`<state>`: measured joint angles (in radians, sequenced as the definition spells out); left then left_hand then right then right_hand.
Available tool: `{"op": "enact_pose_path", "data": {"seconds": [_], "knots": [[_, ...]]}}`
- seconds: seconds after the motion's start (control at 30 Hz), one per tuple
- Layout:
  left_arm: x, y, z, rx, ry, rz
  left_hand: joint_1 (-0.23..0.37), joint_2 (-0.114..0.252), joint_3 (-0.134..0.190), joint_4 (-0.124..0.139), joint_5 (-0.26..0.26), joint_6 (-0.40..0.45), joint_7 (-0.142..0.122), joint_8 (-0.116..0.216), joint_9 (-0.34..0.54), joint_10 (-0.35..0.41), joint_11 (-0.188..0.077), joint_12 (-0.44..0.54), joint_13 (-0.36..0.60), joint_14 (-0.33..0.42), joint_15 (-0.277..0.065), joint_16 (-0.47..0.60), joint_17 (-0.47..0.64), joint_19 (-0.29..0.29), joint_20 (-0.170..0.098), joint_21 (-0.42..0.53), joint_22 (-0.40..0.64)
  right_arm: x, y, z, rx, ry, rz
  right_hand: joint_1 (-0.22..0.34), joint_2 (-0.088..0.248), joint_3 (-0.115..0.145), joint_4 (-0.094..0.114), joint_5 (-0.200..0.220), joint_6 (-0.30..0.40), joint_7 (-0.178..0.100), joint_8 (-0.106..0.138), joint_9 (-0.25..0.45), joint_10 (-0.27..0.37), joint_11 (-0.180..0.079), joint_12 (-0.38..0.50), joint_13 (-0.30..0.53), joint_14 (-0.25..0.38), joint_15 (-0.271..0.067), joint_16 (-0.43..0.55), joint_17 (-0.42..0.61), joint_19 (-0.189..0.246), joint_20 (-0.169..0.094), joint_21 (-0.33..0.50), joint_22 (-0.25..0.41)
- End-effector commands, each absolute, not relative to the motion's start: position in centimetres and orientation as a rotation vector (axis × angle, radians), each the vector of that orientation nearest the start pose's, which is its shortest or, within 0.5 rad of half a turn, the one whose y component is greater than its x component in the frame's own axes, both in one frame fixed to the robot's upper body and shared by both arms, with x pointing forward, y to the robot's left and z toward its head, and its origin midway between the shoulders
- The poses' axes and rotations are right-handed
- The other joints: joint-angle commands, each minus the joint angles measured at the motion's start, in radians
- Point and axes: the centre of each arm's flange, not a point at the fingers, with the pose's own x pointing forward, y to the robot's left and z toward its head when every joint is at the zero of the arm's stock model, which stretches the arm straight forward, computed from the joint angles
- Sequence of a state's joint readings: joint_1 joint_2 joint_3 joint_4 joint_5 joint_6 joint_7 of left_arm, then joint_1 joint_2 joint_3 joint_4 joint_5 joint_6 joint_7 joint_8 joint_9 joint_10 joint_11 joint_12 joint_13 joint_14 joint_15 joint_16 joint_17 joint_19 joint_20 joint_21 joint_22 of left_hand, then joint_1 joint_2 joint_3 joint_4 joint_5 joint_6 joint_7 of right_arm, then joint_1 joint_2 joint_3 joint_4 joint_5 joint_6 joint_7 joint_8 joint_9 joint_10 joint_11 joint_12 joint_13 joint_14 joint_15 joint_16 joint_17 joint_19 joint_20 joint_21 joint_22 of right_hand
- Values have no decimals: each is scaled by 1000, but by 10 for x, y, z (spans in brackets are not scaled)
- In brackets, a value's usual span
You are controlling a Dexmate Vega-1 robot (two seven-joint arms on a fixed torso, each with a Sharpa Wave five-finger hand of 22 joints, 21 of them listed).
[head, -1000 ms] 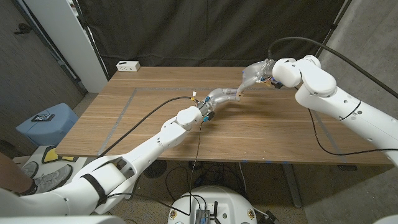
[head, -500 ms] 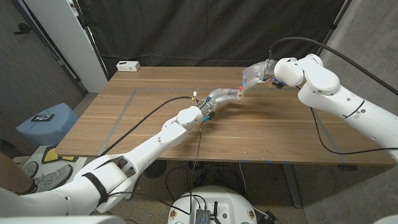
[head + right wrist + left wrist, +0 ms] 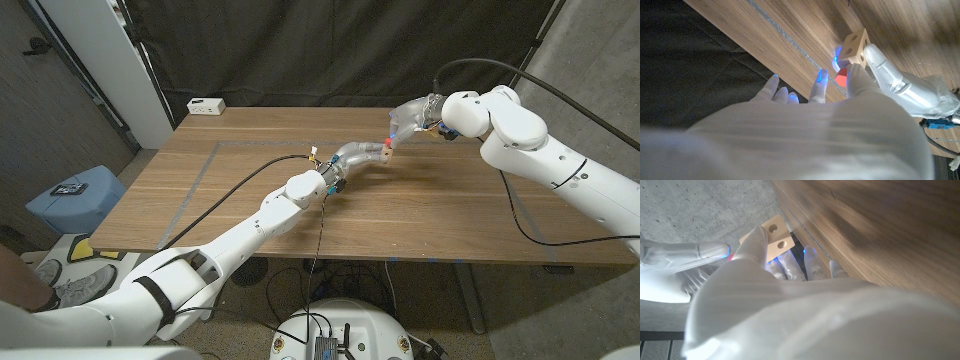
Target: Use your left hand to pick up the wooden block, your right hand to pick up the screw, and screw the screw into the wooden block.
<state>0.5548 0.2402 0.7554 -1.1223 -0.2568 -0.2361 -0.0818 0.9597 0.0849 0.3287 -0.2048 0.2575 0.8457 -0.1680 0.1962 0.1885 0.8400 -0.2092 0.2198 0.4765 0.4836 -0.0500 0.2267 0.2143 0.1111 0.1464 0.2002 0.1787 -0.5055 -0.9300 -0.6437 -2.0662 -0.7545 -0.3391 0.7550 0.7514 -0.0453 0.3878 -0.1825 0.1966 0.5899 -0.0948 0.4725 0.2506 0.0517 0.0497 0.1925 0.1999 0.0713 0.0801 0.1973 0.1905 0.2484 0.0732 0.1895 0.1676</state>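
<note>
My left hand [image 3: 353, 156] holds a small pale wooden block [image 3: 383, 153] above the middle of the table. In the left wrist view the wooden block [image 3: 775, 236] shows two round holes, with my left hand's thumb across its face. My right hand [image 3: 409, 120] reaches in from the far right and pinches a red-headed screw [image 3: 390, 142] right at the block's upper side. In the right wrist view the screw [image 3: 841, 77] sits between my right hand's fingertips just below the wooden block [image 3: 856, 46], which my left hand [image 3: 905, 92] grips.
A white box [image 3: 206, 104] lies at the table's far left corner. Grey tape lines [image 3: 200, 170] run across the wooden table [image 3: 450, 220]. A black cable [image 3: 240, 180] trails along my left arm. A blue bin [image 3: 75, 195] stands on the floor to the left.
My right hand has shifted slightly right, bringing the red screw against the block. My left hand and the block have stayed in place.
</note>
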Motion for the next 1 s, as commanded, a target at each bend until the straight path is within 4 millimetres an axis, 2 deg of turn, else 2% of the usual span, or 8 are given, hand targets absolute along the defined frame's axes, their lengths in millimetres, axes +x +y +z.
{"op": "enact_pose_path", "data": {"seconds": [0.03,0.27,0.63,1.0], "knots": [[663,32,-11,403,-602,-592,-14,23,53,48,9,19,9,5,4,10,-4,12,37,2,-50,3,1,7,4,8,6,538,-201,131,-1883,-340,130,19,3,12,4,0,22,1,12,0,13,-3,8,2,8,-1,4,2,11,-2,5,3],[661,31,-11,404,-603,-592,-13,23,53,48,9,19,10,5,4,9,-3,12,37,1,-50,3,1,7,5,8,6,537,-201,130,-1880,-347,121,28,3,16,6,-2,38,-1,18,-1,20,-3,10,2,14,-6,6,1,17,-5,6,3],[658,31,-13,406,-606,-586,-14,23,53,48,9,20,10,5,4,8,-2,12,37,0,-50,4,2,7,3,8,6,537,-202,128,-1874,-352,111,45,5,24,12,-6,105,-15,42,-5,42,-7,15,2,30,-14,11,2,28,-7,8,3],[657,28,-13,408,-605,-591,-16,23,54,49,9,20,11,5,4,8,-3,12,37,1,-50,4,2,8,4,8,6,534,-204,127,-1872,-353,105,54,9,27,17,-9,167,-15,65,-9,75,-19,22,1,42,-15,14,3,39,-12,8,3]]}}
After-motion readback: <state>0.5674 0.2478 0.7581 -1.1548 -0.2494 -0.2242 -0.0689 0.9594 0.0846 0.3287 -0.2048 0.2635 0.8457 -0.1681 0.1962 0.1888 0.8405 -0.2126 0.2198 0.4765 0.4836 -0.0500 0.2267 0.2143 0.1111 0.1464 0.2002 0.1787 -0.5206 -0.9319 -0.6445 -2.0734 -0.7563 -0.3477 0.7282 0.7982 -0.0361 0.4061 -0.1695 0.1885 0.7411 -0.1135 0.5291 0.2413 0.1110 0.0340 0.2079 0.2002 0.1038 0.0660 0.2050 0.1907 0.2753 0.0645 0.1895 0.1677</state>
